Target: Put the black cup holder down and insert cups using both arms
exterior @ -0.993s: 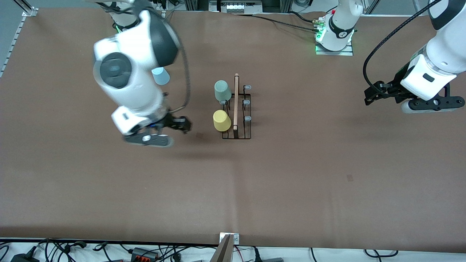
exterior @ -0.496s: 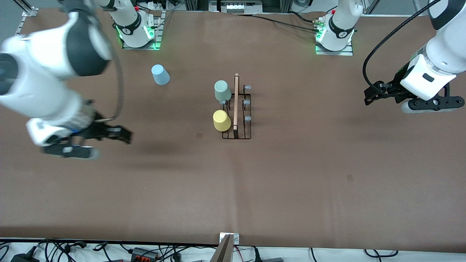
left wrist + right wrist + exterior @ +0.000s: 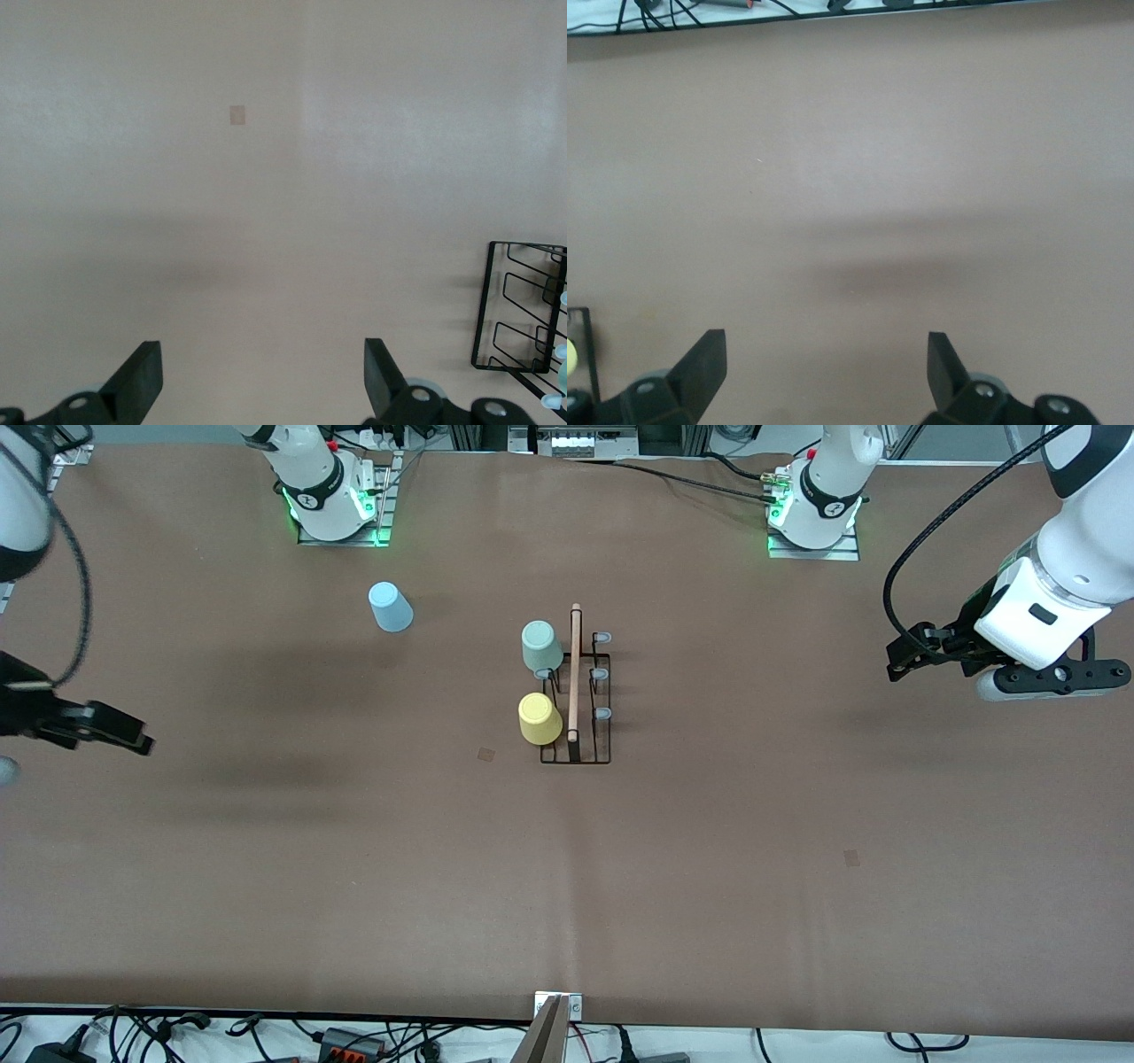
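Observation:
The black cup holder stands mid-table, its wooden rod handle pointing toward the front camera. A mint green cup and a yellow cup sit upside down on its pegs on the right arm's side. A light blue cup stands upside down on the table, farther from the camera, near the right arm's base. My right gripper hangs open and empty over the table's right-arm end. My left gripper waits open and empty over the left-arm end; the holder shows at that view's edge.
The two arm bases are bolted along the table's edge farthest from the camera. Cables and plugs lie off the nearest edge, beside a metal bracket. Three pale peg tips on the holder's left-arm side are bare.
The right arm has swung away from beside the holder toward its end of the table, uncovering the light blue cup. The left arm and the cups have not moved.

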